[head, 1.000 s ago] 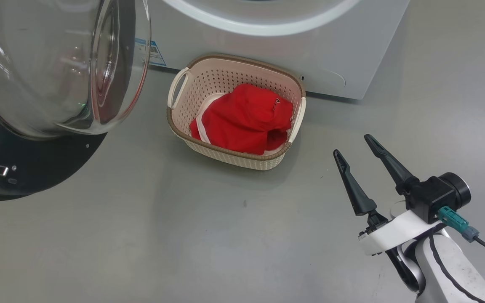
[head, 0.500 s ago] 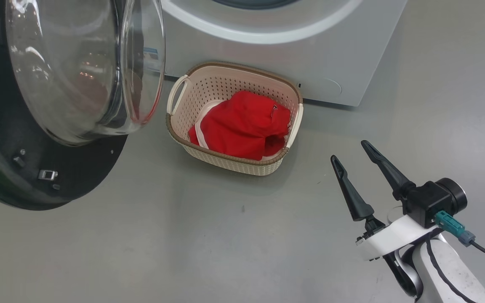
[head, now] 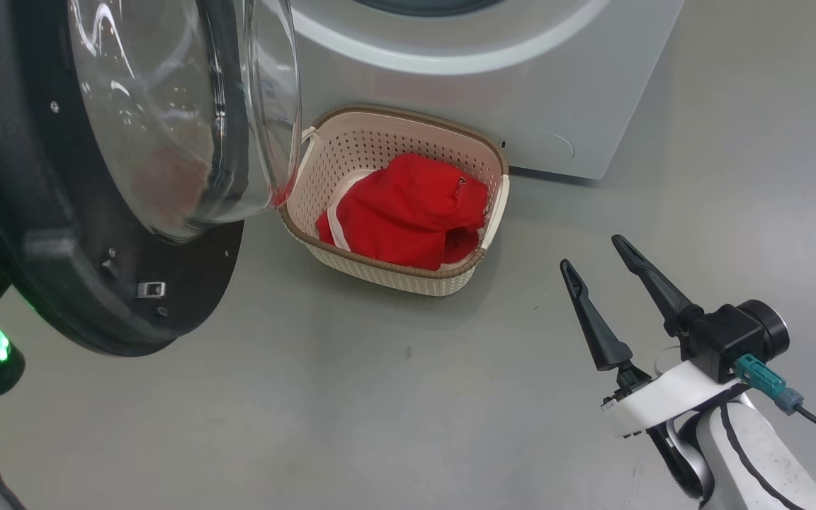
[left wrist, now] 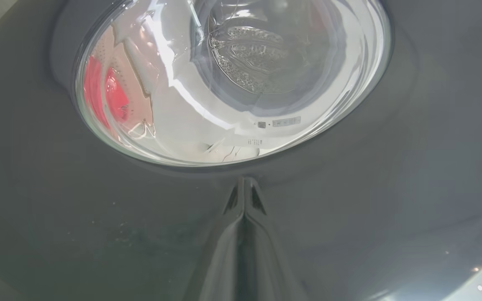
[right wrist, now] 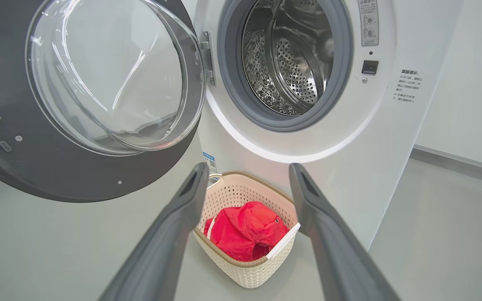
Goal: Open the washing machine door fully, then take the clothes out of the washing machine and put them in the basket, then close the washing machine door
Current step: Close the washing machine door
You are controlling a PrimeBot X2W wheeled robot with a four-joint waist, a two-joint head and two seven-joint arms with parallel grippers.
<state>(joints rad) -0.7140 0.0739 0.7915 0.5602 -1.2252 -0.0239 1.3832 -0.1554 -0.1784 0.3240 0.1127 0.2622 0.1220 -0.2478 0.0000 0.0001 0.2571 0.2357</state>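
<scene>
While the washing machine door (head: 195, 276) hangs swung out over the floor (head: 380, 397) on the left, the clothes (head: 408, 212) sit bunched up inside the basket (head: 380, 142), just in front of the washing machine (head: 578, 85). Left end effector (left wrist: 244, 196) has its fingers pressed together, aimed at the door's black rim just under the glass. Right end effector (head: 591, 253) hovers near the basket, fingers spread apart.
</scene>
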